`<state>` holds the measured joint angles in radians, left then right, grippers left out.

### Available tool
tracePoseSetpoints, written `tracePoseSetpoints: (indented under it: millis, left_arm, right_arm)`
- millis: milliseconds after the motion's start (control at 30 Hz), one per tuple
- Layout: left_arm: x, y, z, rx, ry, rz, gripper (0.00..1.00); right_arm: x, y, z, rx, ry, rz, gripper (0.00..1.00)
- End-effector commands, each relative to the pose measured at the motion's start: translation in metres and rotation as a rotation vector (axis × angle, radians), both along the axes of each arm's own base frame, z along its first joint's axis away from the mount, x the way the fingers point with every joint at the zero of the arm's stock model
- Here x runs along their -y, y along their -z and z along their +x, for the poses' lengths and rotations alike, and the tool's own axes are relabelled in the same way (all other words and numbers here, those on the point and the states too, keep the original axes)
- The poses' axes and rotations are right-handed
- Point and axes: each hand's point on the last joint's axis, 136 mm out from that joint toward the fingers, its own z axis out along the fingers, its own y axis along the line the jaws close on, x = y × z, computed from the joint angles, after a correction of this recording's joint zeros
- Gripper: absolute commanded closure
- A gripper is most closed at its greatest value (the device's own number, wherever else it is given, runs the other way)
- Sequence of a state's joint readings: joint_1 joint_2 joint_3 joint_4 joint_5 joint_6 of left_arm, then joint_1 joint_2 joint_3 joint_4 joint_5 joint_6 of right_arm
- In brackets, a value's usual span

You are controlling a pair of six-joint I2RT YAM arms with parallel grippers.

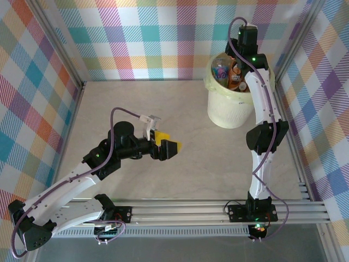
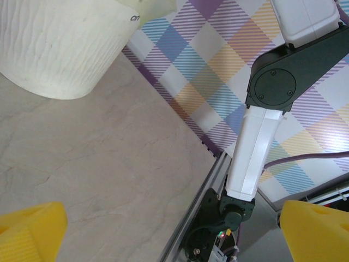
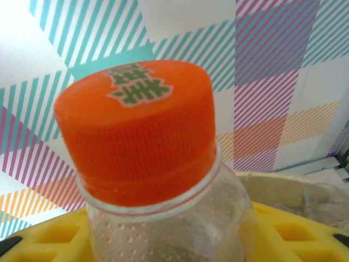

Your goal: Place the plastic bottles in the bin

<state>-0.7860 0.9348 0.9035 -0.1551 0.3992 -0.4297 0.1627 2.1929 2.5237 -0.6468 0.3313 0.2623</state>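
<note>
Bottle (image 3: 147, 185): clear, orange cap, up over the mouth of the bin (image 1: 229, 112) | handling: likely light, thin-walled, springy, slick; best taken across the body just under the neck | right tool (image 3: 163, 245): pinching the bottle, arm stretched out over the bin | left tool (image 1: 168, 143): spread wide, empty, high over the worktop (image 1: 191, 169), well left of the bin

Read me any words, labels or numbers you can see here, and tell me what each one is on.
"an": small black letters on the liner of the bin.
Green print on the orange cap of the bottle: too blurred to read.
Labels on the bottles inside the bin: too small to read.
</note>
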Motion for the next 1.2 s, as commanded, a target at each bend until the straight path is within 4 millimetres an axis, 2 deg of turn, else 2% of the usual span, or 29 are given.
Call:
tracePoseSetpoints:
  millis: [0, 233, 467, 733, 767, 800, 967, 1167]
  left_arm:
    - [0.003, -0.001, -0.003, 0.009, 0.006, -0.014, 0.00]
    - [0.002, -0.001, -0.002, 0.012, 0.003, -0.014, 0.00]
    - [-0.001, -0.006, 0.000, 0.040, -0.016, -0.002, 0.00]
    - [-0.014, -0.007, 0.013, 0.078, -0.106, 0.093, 0.00]
    - [-0.015, -0.010, 0.017, 0.089, -0.124, 0.096, 0.00]
    - [-0.019, -0.003, 0.018, 0.072, -0.139, 0.128, 0.00]
    - [-0.034, 0.001, 0.036, 0.118, -0.253, 0.214, 0.00]
    - [-0.057, 0.012, 0.063, 0.203, -0.404, 0.368, 0.00]
  right_arm:
    - [0.001, -0.006, -0.006, 0.004, -0.007, 0.031, 0.42]
    - [0.003, -0.019, -0.012, 0.029, -0.009, 0.018, 0.30]
    - [0.004, -0.044, -0.023, 0.073, -0.019, 0.002, 0.26]
    - [0.002, -0.076, -0.042, 0.140, -0.059, -0.040, 0.20]
    - [0.001, -0.080, -0.046, 0.150, -0.066, -0.045, 0.19]
    - [0.000, -0.083, -0.050, 0.158, -0.072, -0.052, 0.19]
    - [-0.014, -0.091, -0.072, 0.185, -0.126, -0.088, 0.17]
    - [-0.045, -0.091, -0.116, 0.217, -0.245, -0.140, 0.12]
